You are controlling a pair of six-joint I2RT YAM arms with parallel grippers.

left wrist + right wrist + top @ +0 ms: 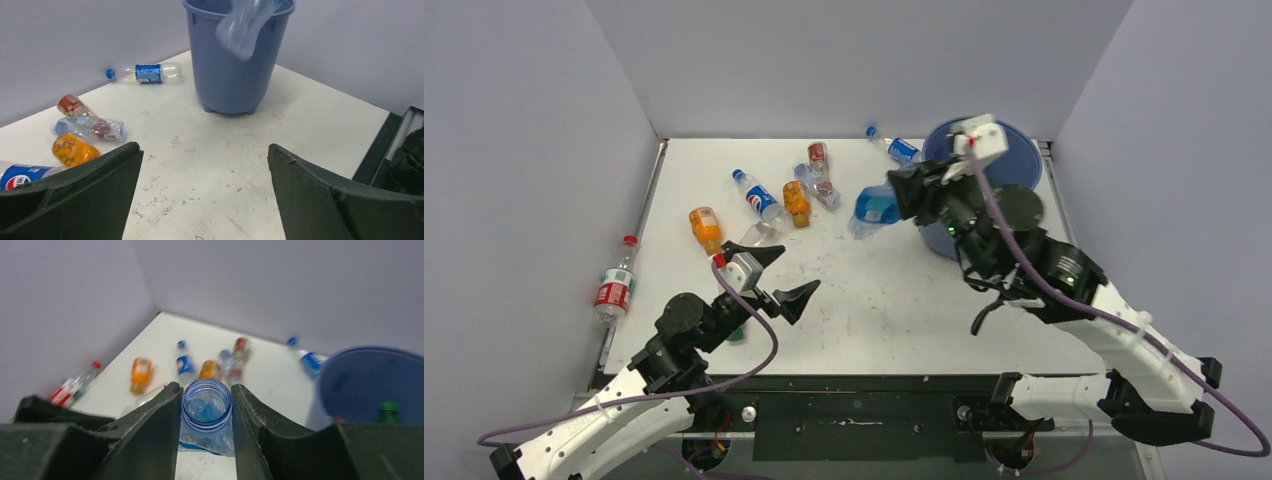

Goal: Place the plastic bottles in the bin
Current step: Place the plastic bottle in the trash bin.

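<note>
The scuffed white table [894, 310] is seen carrying the blue bin [225, 75], stood upright near the far right corner. Just left of it a blue-labelled bottle [894, 146] is laid on its side. Towards the far middle, a red-labelled bottle [818, 157], a crumpled clear bottle [819, 188], an orange bottle [796, 203] and a Pepsi bottle [759, 198] are clustered. A second orange bottle [705, 228] is laid further left, and a red-capped bottle [614, 286] is laid along the left edge.

Top view: high, behind the arm bases [1014, 415], looking down on the whole tabletop [874, 300]. Left wrist view: well above the surface, facing the bin [230, 65] (rim partly cropped). Right wrist view: raised, sighting along right claw [206, 390] and its clear bottle [205, 432] over the tabletop; all share the bin
</note>
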